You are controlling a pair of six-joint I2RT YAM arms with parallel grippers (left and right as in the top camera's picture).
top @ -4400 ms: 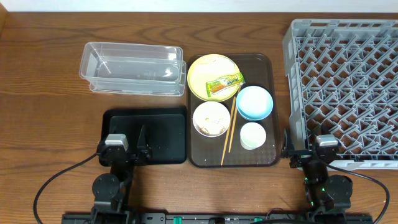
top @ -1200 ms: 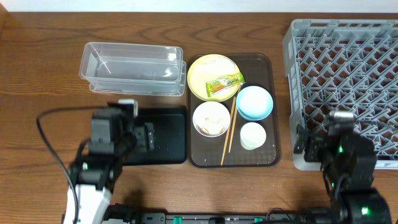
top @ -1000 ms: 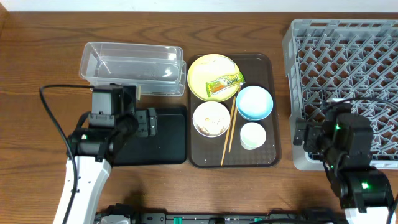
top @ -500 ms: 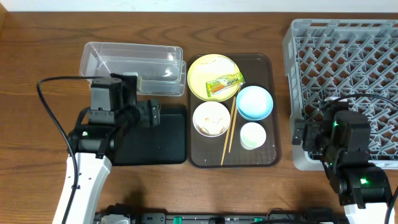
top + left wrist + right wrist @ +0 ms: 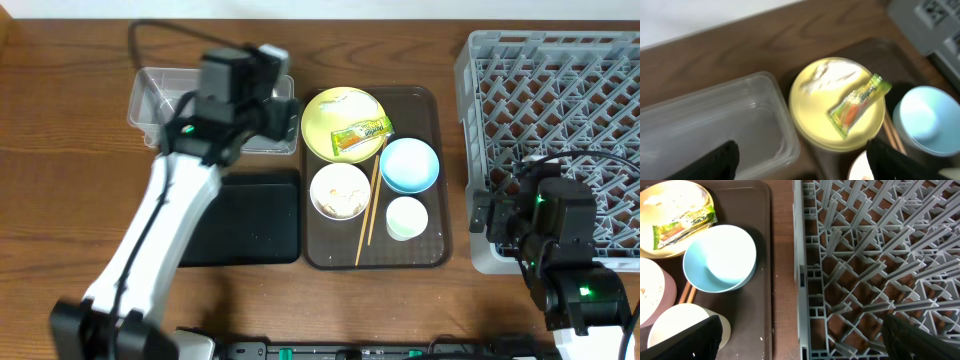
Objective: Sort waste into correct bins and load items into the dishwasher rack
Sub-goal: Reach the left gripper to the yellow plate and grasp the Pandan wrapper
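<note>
Overhead: chopsticks (image 5: 370, 205) lie near-far, far ends beside wrapper (image 5: 362, 133)

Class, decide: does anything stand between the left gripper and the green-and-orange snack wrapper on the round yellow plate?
Nothing visible does. The open left gripper faces the green-and-orange snack wrapper, which lies uncovered on the round yellow plate.

Green-and-orange wrapper (image 5: 361, 133) lies on the round yellow plate (image 5: 322, 112); beside it a light blue bowl (image 5: 408, 165), a white bowl (image 5: 317, 189) holding pale leftovers (image 5: 345, 200), a small cup (image 5: 407, 217), and two chopsticks (image 5: 368, 215) between the bowls. Clear tub (image 5: 150, 100) and black tray (image 5: 255, 225) lie left; grey lattice rack (image 5: 560, 110) right.
</note>
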